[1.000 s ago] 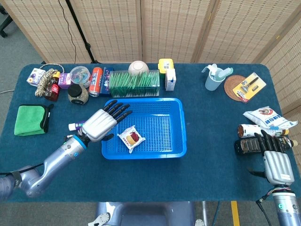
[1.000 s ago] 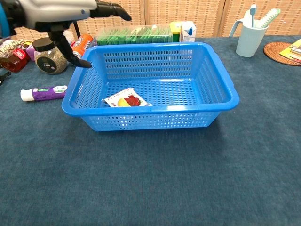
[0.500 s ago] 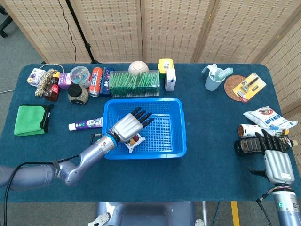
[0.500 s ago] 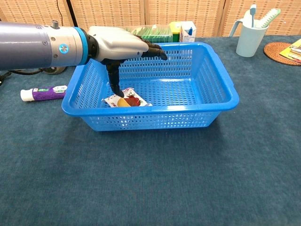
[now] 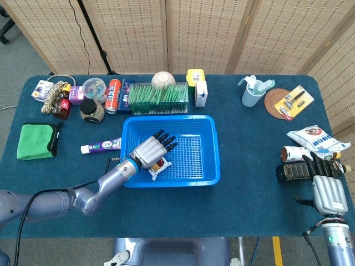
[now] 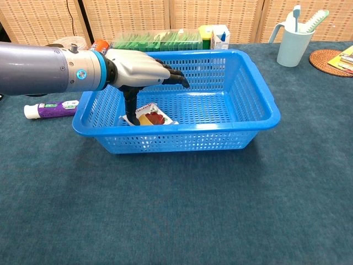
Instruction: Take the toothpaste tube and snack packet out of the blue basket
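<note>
The blue basket [image 5: 215, 148] [image 6: 259, 105] stands mid-table. The snack packet [image 5: 160, 165] [image 6: 152, 116] lies in its front left part, slightly tilted. My left hand [image 5: 148, 151] [image 6: 138, 70] hovers over the packet with its fingers stretched out and spread toward the basket's middle. Its thumb [image 6: 130, 106] points down and touches the packet's left edge; nothing is gripped. The toothpaste tube [image 5: 101, 146] [image 6: 49, 109] lies on the table left of the basket. My right hand [image 5: 325, 188] rests open at the table's right front, beside a dark bottle [image 5: 290, 172].
A green box [image 5: 158, 97], cans and jars line the back edge behind the basket. A cup with toothbrushes [image 5: 252, 92] and a coaster [image 5: 277, 102] stand at back right. A green cloth [image 5: 36, 141] lies far left, and a white packet [image 5: 310, 136] at the right.
My left hand has moved from the table beside the basket into it and lowered over the snack packet. Its thumb now touches the packet, which has not visibly moved. The right hand is unmoved.
</note>
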`<act>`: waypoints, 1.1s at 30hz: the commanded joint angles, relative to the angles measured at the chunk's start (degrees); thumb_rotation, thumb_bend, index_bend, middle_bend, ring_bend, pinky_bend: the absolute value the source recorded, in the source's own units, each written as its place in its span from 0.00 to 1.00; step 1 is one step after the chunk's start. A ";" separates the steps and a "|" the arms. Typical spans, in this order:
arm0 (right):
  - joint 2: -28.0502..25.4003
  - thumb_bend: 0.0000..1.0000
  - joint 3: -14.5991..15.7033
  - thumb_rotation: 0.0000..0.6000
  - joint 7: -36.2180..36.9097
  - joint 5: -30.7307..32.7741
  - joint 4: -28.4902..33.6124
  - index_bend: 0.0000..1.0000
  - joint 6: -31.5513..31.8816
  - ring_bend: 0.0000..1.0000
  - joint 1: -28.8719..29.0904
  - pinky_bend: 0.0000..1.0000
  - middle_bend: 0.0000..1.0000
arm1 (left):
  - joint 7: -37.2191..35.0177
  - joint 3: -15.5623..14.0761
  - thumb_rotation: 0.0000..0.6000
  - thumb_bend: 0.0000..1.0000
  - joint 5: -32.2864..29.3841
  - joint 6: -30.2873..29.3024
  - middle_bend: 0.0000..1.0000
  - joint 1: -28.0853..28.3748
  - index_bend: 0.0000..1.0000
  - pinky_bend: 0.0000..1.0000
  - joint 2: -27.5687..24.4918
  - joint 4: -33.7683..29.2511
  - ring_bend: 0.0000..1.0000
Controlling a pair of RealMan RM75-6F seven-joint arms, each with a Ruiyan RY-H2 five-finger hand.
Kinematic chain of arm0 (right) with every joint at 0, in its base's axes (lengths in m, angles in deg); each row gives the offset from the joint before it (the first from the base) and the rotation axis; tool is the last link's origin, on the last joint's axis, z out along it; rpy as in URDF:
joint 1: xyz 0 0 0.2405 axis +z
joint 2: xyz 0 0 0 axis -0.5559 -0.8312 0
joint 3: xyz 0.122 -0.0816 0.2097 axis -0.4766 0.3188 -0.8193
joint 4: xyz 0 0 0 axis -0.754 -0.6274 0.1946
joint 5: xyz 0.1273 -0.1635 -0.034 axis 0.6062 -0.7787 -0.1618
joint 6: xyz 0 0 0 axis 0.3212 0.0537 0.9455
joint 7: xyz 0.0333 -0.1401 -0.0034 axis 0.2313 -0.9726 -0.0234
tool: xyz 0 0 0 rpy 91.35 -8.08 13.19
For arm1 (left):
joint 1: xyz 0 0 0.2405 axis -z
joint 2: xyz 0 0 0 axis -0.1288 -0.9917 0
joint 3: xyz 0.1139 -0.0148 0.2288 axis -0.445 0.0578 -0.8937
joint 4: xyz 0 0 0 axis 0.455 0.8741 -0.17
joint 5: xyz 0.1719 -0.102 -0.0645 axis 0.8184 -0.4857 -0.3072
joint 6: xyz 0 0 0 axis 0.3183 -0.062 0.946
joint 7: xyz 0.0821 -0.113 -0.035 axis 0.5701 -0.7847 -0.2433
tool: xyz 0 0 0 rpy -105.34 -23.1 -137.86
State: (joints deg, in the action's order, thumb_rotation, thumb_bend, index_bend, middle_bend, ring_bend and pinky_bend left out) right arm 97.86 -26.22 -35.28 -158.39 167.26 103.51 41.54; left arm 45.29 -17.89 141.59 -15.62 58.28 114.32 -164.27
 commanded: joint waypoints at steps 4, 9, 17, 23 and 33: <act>0.12 0.00 0.01 1.00 -0.32 0.25 0.01 0.00 -0.19 0.00 0.11 0.00 0.00 | 1.27 -0.76 1.00 0.02 -1.60 0.89 0.00 1.31 0.00 0.00 0.48 0.60 0.00; 0.29 0.00 0.02 1.00 -0.58 0.35 0.14 0.00 -0.40 0.00 0.29 0.00 0.00 | 3.21 -1.47 1.00 0.02 -4.04 1.34 0.00 2.85 0.00 0.00 1.64 1.36 0.00; 0.62 0.00 0.03 1.00 -1.08 0.83 -0.12 0.00 -0.88 0.00 0.59 0.00 0.00 | 5.31 -2.64 1.00 0.02 -7.30 1.25 0.00 4.74 0.00 0.00 2.99 2.24 0.00; 0.59 0.00 -0.08 1.00 -0.93 0.97 -0.14 0.00 -0.69 0.00 0.55 0.00 0.00 | 6.12 -3.21 1.00 0.02 -9.60 1.00 0.00 5.75 0.00 0.00 3.78 2.65 0.00; 0.48 0.00 0.03 1.00 -0.73 0.63 -0.05 0.00 -0.41 0.00 0.45 0.00 0.00 | 6.46 -4.41 1.00 0.19 -9.41 -0.10 0.41 6.12 0.40 0.53 3.80 2.28 0.43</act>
State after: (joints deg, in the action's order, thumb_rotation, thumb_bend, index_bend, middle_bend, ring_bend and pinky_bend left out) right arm 98.33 -26.18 -36.01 -157.77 167.21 103.10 41.99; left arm 51.57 -22.13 132.45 -15.70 64.31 118.10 -161.98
